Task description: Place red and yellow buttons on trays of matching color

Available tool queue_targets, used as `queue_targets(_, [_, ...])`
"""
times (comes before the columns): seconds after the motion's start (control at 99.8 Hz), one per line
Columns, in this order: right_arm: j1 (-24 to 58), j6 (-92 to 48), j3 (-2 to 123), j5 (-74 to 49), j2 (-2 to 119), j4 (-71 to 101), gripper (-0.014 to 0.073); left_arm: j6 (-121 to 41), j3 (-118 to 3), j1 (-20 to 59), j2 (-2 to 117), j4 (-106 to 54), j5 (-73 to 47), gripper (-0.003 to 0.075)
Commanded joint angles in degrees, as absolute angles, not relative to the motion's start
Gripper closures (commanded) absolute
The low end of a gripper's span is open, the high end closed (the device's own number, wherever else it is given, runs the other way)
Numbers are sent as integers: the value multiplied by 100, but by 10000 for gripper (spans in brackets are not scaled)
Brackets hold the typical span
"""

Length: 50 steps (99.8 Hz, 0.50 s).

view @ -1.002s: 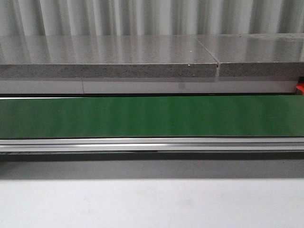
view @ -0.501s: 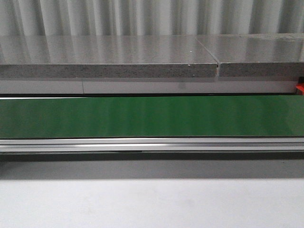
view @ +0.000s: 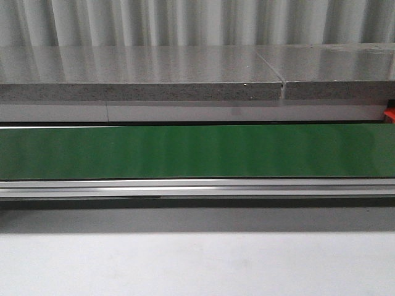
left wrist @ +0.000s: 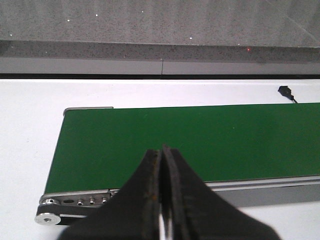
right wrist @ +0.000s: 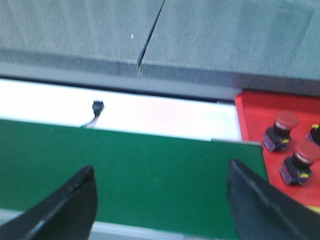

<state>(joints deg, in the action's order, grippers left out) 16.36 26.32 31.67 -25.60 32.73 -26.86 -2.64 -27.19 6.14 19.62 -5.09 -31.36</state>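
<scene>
A green conveyor belt [view: 197, 151] is seen running across the front view. The left gripper [left wrist: 161, 200] is held over the belt with its fingers pressed together on nothing. The right gripper [right wrist: 160, 200] is spread wide above the belt's other end. Two red buttons [right wrist: 283, 131] (each on a dark base) are seen standing on the red tray [right wrist: 255, 112] just beside that end

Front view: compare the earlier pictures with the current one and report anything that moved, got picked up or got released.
Nothing visibly changed. The green conveyor belt is bare in all three front pictures, the grey stone ledge behind it and the red sliver at the right edge sit where they were, and no end effector or button enters this view.
</scene>
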Motion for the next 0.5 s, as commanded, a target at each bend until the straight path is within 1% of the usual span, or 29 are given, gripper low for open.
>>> queue_targets(0.0, [1736,2544,3302,-2712,3178,-2826,173,-251,-2869,650,1990,-560,-2739,741])
queue_targets(0.1, [1737,2542,3302,-2781,3152,-2826,316,-251,-2869,650,1990,-560,-2739,741])
queue_targets(0.221, [1737,2542,3302,-2561,3152,-2826,515,-251,-2869,650,1990,-560,-2739,741])
queue_targets(0.341, [1737,2542,3302,-2373,3152,-2826,679,-251,-2869,650,1990,-560,-2739,741])
queue_targets(0.491, [1737,2549,3302,-2357,3152,-2821,675,-251,-2869,650,1990,-560,-2739,741])
